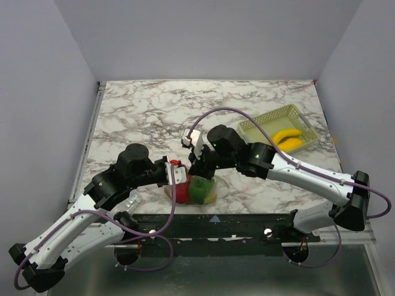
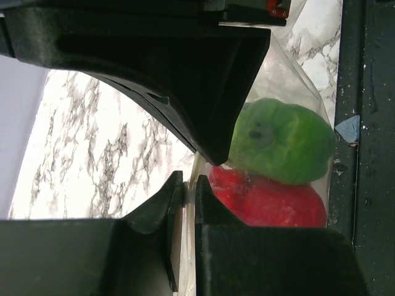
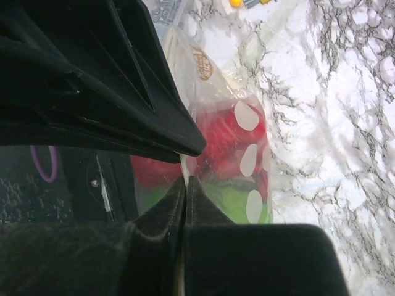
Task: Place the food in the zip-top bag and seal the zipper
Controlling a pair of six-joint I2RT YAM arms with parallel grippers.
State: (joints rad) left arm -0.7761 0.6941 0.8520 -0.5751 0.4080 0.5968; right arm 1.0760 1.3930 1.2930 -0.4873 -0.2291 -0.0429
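Your marble table (image 1: 136,117) carries a green basket (image 1: 253,126) at the far right, with yellow fruit (image 1: 289,137) in it, well apart from the work. The zip-top bag (image 1: 210,197) sits in the middle, at the near edge. Its top edge is raised and runs left to right, and the filled part lies toward you.

Your left gripper (image 2: 188,185) is almost fully closed on this thin edge. Your right gripper (image 3: 186,182) pinches it just beside. The green food (image 2: 284,142) touches the red food (image 2: 265,203) inside the bag. I cannot tell if the zipper is sealed.
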